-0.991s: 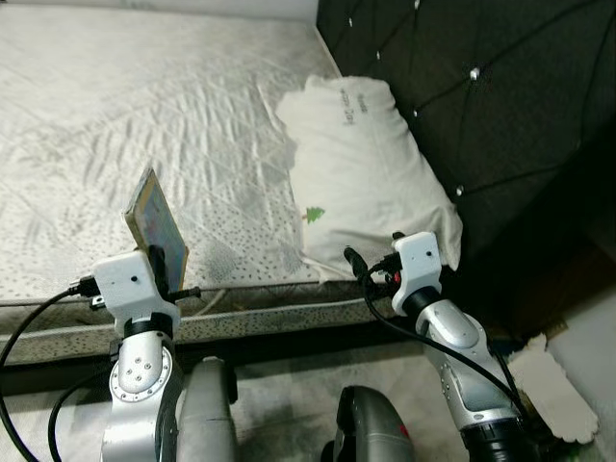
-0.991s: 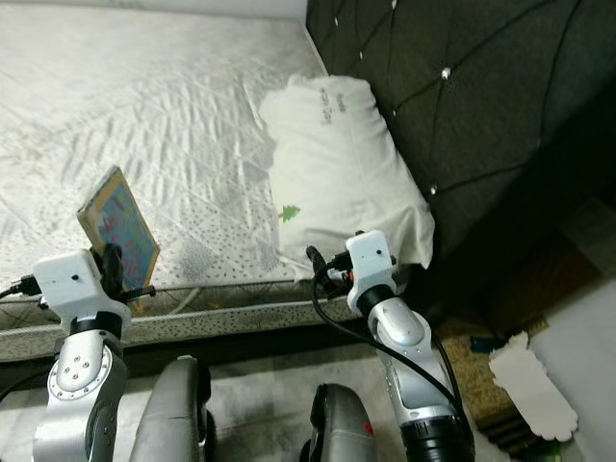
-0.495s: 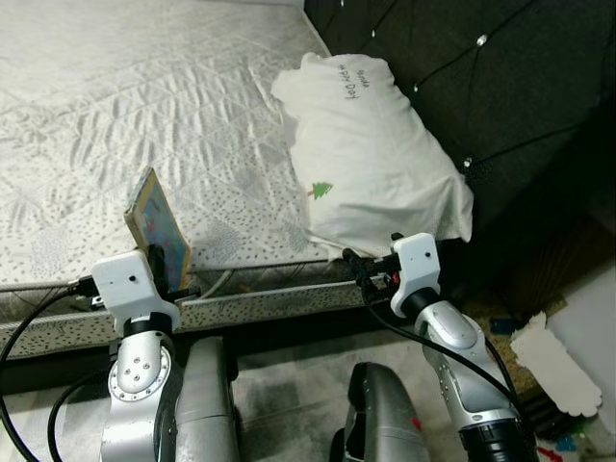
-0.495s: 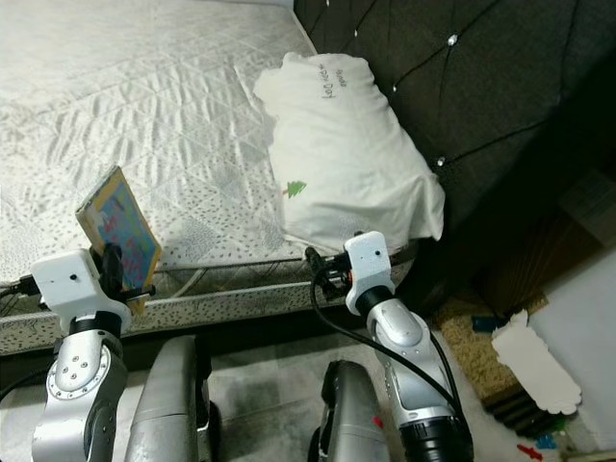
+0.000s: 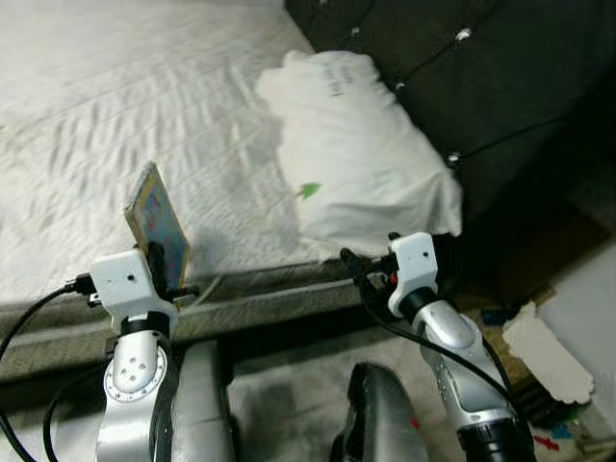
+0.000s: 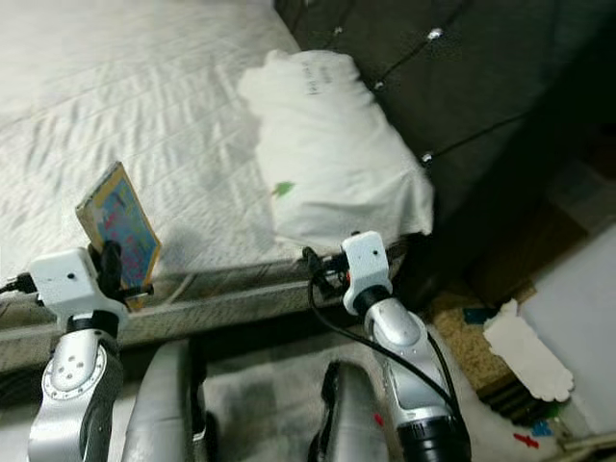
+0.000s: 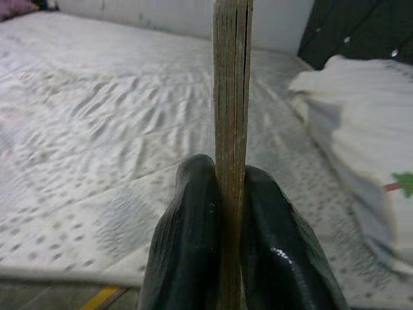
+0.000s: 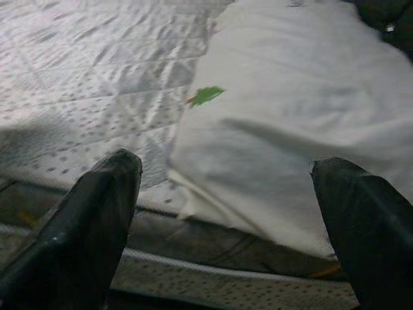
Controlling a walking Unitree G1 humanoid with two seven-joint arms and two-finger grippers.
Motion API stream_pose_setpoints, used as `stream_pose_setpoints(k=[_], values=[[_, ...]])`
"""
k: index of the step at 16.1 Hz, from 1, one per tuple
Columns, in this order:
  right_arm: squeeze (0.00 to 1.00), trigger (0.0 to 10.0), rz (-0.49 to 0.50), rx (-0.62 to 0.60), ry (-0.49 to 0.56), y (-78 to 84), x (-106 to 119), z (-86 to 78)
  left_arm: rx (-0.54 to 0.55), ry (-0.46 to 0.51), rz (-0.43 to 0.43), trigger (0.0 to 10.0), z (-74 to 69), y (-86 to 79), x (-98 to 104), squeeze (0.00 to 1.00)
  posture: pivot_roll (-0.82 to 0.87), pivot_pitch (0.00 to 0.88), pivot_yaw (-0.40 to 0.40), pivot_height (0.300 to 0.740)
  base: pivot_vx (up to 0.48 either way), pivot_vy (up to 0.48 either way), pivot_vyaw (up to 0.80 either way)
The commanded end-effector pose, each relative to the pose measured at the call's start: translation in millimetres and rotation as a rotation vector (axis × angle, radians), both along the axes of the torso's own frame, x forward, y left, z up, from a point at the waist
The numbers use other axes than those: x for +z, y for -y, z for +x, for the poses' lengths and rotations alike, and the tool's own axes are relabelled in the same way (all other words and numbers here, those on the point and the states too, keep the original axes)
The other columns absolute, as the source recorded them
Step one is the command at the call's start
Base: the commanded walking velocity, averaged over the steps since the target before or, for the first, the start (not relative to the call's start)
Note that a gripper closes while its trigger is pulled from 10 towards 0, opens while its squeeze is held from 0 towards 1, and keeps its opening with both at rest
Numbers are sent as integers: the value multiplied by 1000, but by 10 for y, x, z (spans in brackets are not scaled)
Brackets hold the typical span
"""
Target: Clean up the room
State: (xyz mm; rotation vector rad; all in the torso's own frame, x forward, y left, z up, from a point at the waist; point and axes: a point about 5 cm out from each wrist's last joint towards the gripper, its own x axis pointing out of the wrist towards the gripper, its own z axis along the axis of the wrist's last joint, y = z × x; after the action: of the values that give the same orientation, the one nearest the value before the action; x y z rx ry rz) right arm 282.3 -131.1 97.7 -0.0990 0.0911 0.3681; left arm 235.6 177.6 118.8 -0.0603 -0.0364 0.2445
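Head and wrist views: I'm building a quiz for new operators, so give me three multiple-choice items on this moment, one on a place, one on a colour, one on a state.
1. Where does the pillow lie?
A. on the floor beside the bed
B. on the mattress against the dark headboard
C. in the left hand

2. What colour is the small mark on the pillow's side?
A. green
B. blue
C. orange

3. How is the right hand?
A. shut on the pillow
B. shut on a cable
C. open, holding nothing

Key: 1 B, the pillow rests at the mattress's corner by the tufted headboard. 2 A, the right wrist view shows a green mark. 3 C, its fingers stand wide apart before the pillow, while the left hand grips the thin book.
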Motion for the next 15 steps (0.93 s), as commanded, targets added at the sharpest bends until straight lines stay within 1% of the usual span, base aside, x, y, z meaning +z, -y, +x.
stream_pose_setpoints(k=[1, 2, 3, 5, 9, 10, 13, 15], values=[[0, 10000, -1, -9, 0, 45, 9, 4, -46, 65, -17, 10000, 54, 105, 112, 0, 24, 74, -92, 557, 480, 0, 0], [0, 10000, 1, -9, 1, 45, 11, 5, -62, 73, -30, 10000, 76, 160, 128, 0, 24, 74, -92, 557, 480, 0, 0], [0, 10000, 2, -10, 2, 46, 13, 4, -67, 74, -37, 10000, 84, 182, 128, 0, 24, 74, -92, 557, 480, 0, 0], [0, 10000, 3, -12, 3, 48, 14, 4, -67, 64, -47, 10000, 90, 191, 114, 0, 24, 74, -92, 557, 418, 0, 0], [0, 10000, -1, -3, 8, 41, 17, 1, -64, 51, -46, 10000, 102, 186, 93, 0, 21, 71, -90, 557, 0, 0, 0], [0, 10000, -1, -2, 10, 36, 16, 1, -70, 44, -47, 10000, 117, 197, 77, 0, 21, 71, -90, 557, 0, 0, 781], [0, 10000, 5, -7, 7, 43, 16, 8, -92, 28, -65, 10000, 200, 236, 45, 0, 19, 70, -91, 557, 0, 0, 0], [0, 10000, 7, -7, 5, 46, 16, 8, -93, 7, -110, 10000, 265, 250, -11, 0, 19, 70, -91, 557, 0, 0, 0]])
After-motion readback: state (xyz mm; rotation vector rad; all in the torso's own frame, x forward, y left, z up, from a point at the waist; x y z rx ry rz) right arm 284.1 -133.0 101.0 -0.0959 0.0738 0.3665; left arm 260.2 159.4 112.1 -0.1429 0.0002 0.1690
